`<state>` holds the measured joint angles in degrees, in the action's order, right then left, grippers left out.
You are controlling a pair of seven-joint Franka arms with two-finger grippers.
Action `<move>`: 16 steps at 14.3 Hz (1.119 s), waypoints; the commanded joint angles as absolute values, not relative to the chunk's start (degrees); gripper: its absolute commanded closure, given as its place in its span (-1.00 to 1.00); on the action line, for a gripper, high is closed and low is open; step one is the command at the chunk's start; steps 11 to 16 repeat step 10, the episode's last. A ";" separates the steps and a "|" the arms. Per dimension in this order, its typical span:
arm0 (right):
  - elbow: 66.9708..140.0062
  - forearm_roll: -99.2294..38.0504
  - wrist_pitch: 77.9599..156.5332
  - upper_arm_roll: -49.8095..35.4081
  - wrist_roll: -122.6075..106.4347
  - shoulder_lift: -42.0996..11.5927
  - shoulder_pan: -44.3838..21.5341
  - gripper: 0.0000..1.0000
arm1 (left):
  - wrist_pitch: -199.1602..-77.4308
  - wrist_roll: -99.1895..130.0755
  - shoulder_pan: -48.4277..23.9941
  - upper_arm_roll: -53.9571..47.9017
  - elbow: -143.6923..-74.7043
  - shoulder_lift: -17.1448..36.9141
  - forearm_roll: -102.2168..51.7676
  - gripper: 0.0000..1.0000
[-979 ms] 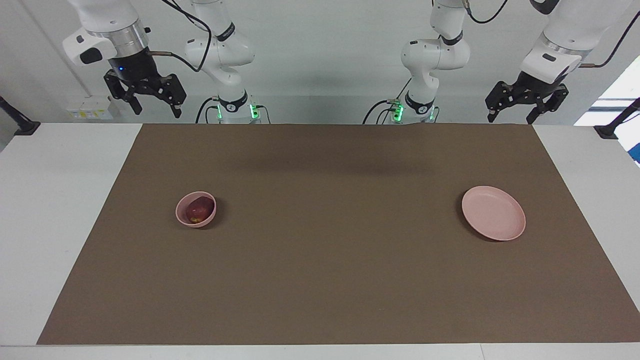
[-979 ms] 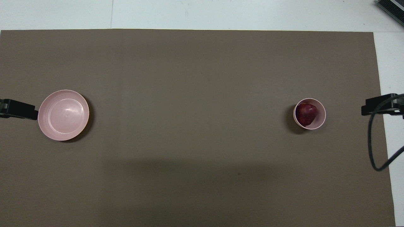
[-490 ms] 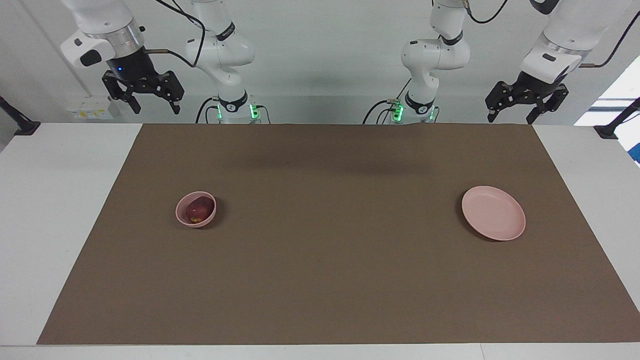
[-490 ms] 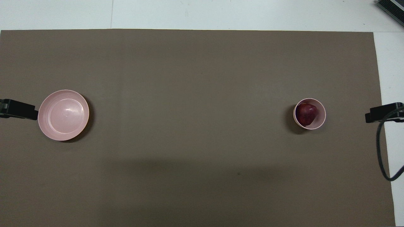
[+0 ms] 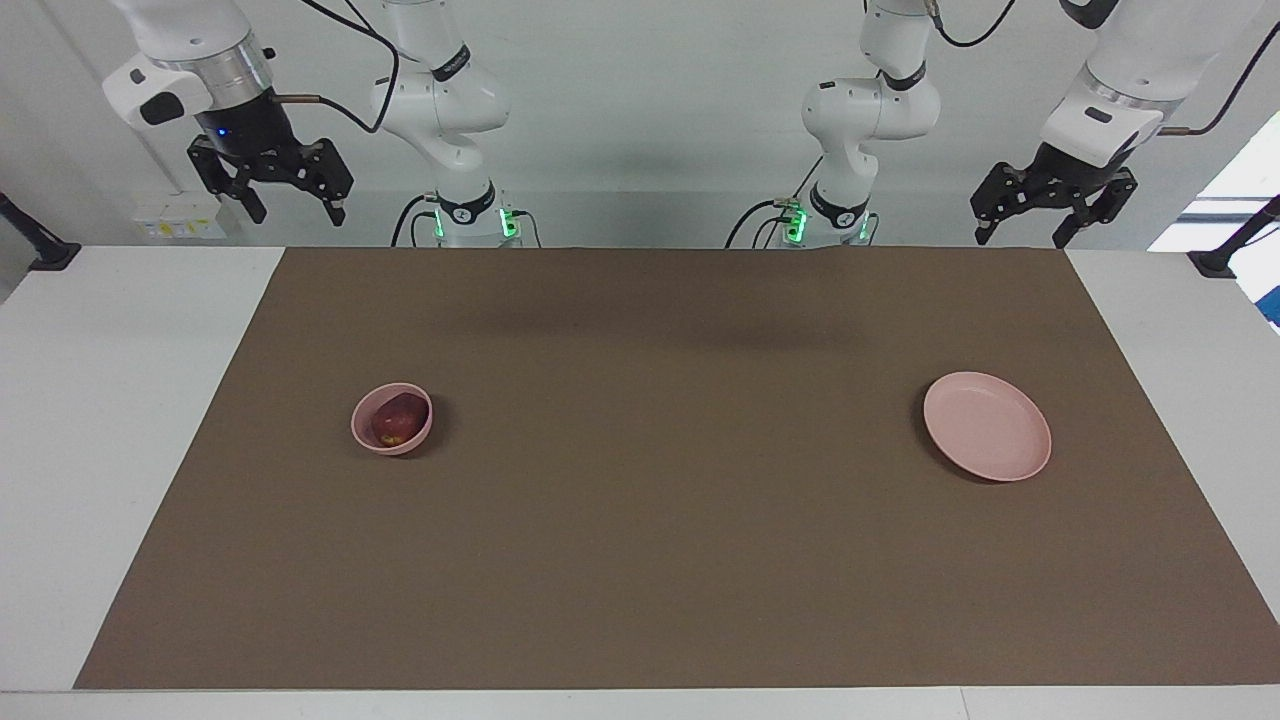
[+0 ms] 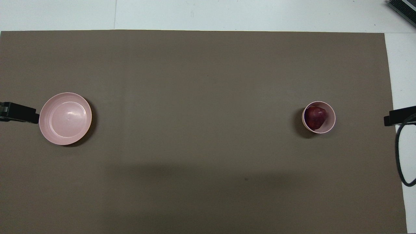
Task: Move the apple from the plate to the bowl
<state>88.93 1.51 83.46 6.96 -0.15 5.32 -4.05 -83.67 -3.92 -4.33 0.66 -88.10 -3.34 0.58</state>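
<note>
Over the last second the right gripper point(image 5: 268, 197) has drawn away toward its own end of the bench, its jaws spread and holding nothing; in the overhead view only a dark tip of it shows at the edge. The left gripper point(image 5: 1050, 210) has not stirred: it waits high over the bench edge at its own end, likewise spread and empty. Nothing on the bench has shifted.

The small, round, dark red apple with a yellowish patch point(image 5: 398, 420) lies inside the small, deep, pale pink bowl point(image 5: 366, 435), which sits toward the right arm's end of the flat brown mat point(image 5: 640, 560). The wide, flat, pale pink plate with a low rim point(image 5: 987, 440) stands bare, well apart toward the left arm's end. Judged from this, the transfer is done and the right arm's retreat looks like a return to rest.

The apple has a smooth, slightly glossy skin and nearly fills the bowl. Bowl and plate look like matte moulded plastic, the plate faintly shiny at its centre. The mat appears dull and fine-grained, lying on the white bench point(image 5: 120, 420).
</note>
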 commanded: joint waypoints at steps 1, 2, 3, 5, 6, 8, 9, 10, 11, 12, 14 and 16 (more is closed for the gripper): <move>88.33 2.63 83.67 6.50 -1.85 5.18 -3.52 -1.00 | -82.79 -4.13 -4.75 1.14 -87.80 -3.69 0.70 -1.00; 87.90 2.55 83.58 6.42 -1.85 5.19 -3.52 -1.00 | -82.79 -3.78 -4.75 1.14 -87.80 -3.69 0.70 -1.00; 87.89 2.29 83.76 6.33 -1.76 5.27 -3.60 -1.00 | -82.88 -3.87 -4.75 1.06 -87.80 -3.69 0.79 -1.00; 87.89 1.67 83.93 6.15 -1.76 5.27 -3.69 -1.00 | -83.06 -3.43 -4.66 1.14 -87.71 -3.69 0.70 -1.00; 88.06 1.67 83.94 6.24 -1.76 5.45 -3.69 -1.00 | -82.88 -3.43 -4.66 1.14 -87.71 -3.69 0.70 -1.00; 88.50 1.58 83.85 6.24 -1.85 5.89 -3.60 -1.00 | -82.88 -3.51 -4.66 1.14 -87.71 -3.69 0.70 -1.00; 88.51 1.58 83.76 6.24 -1.85 5.89 -3.69 -1.00 | -82.79 -3.60 -4.40 1.14 -87.80 -3.69 0.70 -1.00; 88.59 1.58 83.85 6.24 -1.85 5.89 -3.69 -1.00 | -82.71 -3.60 -4.39 1.14 -87.89 -3.78 0.70 -1.00; 88.59 1.58 83.85 6.24 -1.85 5.89 -3.69 -1.00 | -82.71 -3.60 -4.39 1.14 -87.89 -3.78 0.70 -1.00; 88.59 1.58 83.85 6.24 -1.85 5.89 -3.69 -1.00 | -82.71 -3.60 -4.39 1.14 -87.89 -3.78 0.70 -1.00; 88.59 1.58 83.85 6.24 -1.85 5.89 -3.69 -1.00 | -82.71 -3.60 -4.39 1.14 -87.89 -3.78 0.70 -1.00; 88.59 1.58 83.85 6.24 -1.85 5.89 -3.69 -1.00 | -82.71 -3.60 -4.39 1.14 -87.89 -3.78 0.70 -1.00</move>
